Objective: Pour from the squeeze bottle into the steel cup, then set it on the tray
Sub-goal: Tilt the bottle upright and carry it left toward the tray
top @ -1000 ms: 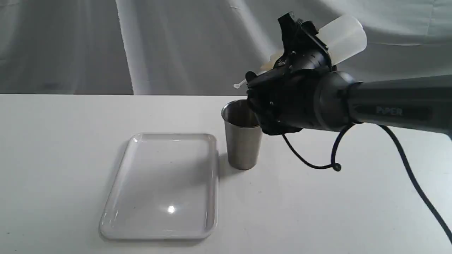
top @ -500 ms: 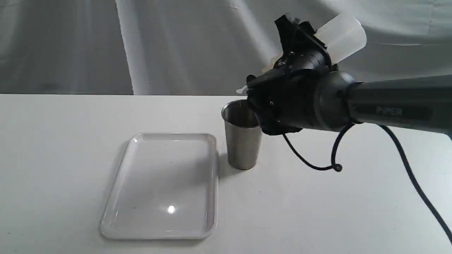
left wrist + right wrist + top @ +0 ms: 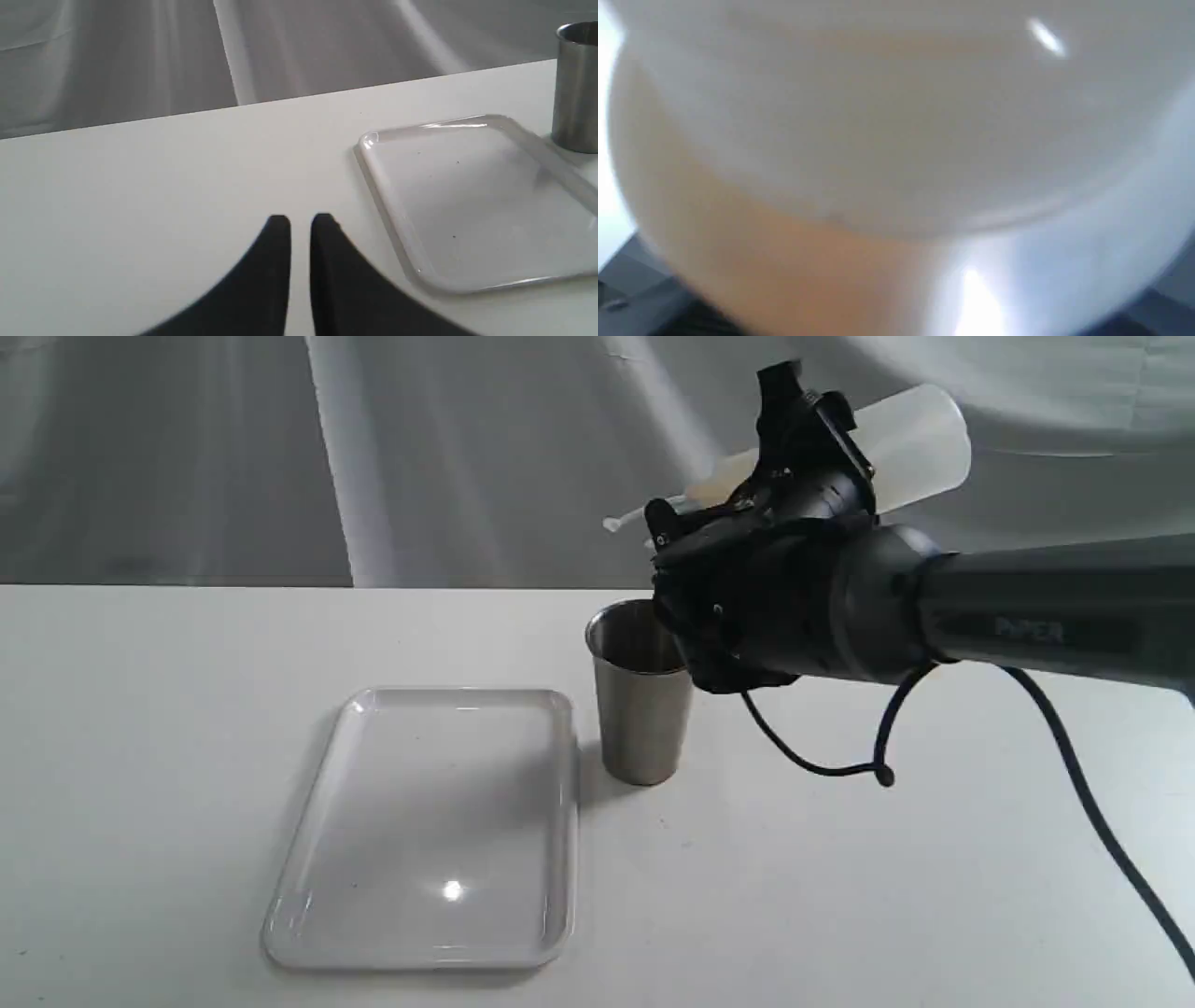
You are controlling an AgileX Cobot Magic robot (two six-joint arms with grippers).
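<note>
My right gripper [image 3: 805, 443] is shut on the squeeze bottle [image 3: 920, 429] and holds it lying almost level in the air, up and to the right of the steel cup [image 3: 640, 709]. Its thin nozzle [image 3: 627, 519] points left, well above the cup's rim. In the right wrist view the bottle [image 3: 878, 140] fills the picture, with amber liquid low in it. The white tray [image 3: 425, 803] lies just left of the cup with nothing on it. In the left wrist view my left gripper [image 3: 300, 223] hovers shut over the table, short of the tray [image 3: 467, 196] and the cup [image 3: 577, 88].
The right arm's black cable [image 3: 1074, 775] loops down to the white table [image 3: 840, 896] right of the cup. A grey cloth backdrop [image 3: 373, 457] hangs behind the table's far edge.
The right gripper has turned the bottle back toward level. The nozzle tip has risen from just above the cup's rim to well above it.
</note>
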